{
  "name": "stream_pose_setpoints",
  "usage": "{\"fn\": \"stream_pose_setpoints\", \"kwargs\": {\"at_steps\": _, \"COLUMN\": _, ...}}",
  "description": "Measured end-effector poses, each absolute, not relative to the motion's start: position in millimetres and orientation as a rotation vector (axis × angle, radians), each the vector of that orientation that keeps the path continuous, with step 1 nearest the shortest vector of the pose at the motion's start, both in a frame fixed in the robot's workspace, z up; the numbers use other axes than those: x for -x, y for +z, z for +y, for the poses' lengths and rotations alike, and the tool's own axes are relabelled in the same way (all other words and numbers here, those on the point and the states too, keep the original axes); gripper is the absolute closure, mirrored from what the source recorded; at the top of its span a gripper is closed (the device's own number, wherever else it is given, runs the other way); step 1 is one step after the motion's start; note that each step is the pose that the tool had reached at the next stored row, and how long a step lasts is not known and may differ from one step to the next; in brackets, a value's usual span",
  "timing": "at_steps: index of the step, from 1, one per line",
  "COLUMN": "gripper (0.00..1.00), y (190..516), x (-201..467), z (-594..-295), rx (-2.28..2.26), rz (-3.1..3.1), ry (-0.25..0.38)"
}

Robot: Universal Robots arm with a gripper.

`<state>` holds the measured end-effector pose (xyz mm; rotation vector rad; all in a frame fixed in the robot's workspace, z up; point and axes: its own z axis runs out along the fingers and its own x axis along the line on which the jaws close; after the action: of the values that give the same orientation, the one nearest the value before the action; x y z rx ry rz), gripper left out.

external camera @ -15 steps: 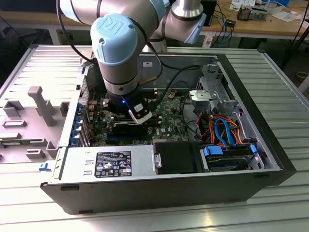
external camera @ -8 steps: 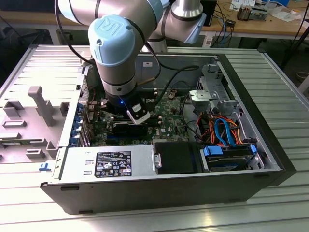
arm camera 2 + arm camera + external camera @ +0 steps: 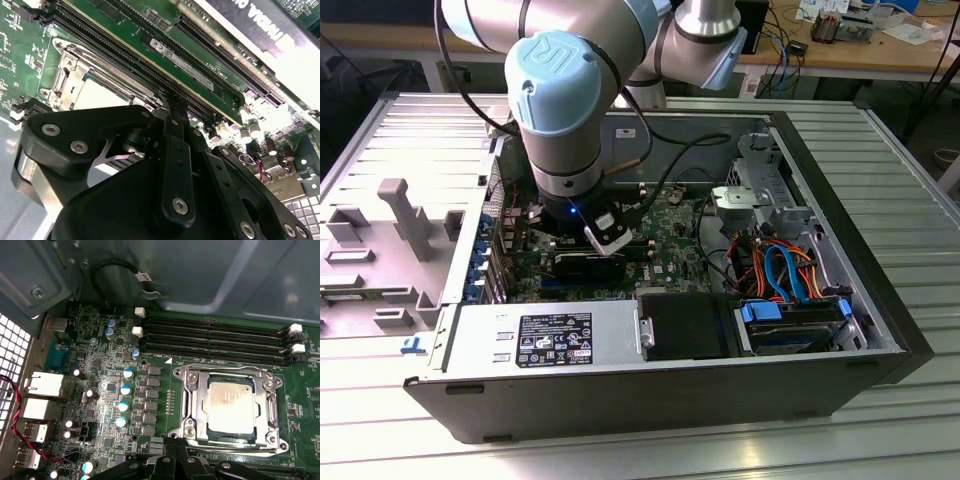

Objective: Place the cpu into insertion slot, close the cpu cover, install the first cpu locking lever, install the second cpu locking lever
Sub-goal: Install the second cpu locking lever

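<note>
Inside the open computer case, my gripper (image 3: 607, 240) hangs low over the green board. The first wrist view has the insertion slot (image 3: 186, 431) with the cpu cover (image 3: 192, 401) lying flat on it. The pale cpu (image 3: 233, 404) fills the cover's window. Thin lever rods run along two sides of the cover; I cannot tell if they are latched. My gripper (image 3: 175, 462) sits just off the socket's edge. Seen in the second wrist view, the gripper (image 3: 172, 106) is shut with its tips together, empty, beside the slot's rim (image 3: 67, 60) and the cpu (image 3: 100, 92).
Long black memory slots (image 3: 215, 337) run beside the socket, with another row (image 3: 150, 55) close to my fingertips. Capacitors (image 3: 122, 405) and rear ports (image 3: 42, 385) stand at one side. The power supply (image 3: 545, 340), drive bay cables (image 3: 785, 270) and case walls hem the board in.
</note>
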<state>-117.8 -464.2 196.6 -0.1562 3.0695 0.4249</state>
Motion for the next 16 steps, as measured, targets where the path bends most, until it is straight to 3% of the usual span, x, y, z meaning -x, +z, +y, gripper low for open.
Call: {"fn": "stream_pose_setpoints", "kwargs": {"at_steps": 16, "gripper": 0.89, "y": 204.0, "x": 116.9, "z": -463.3, "rx": 0.157, "rz": 3.071, "ry": 0.416}}
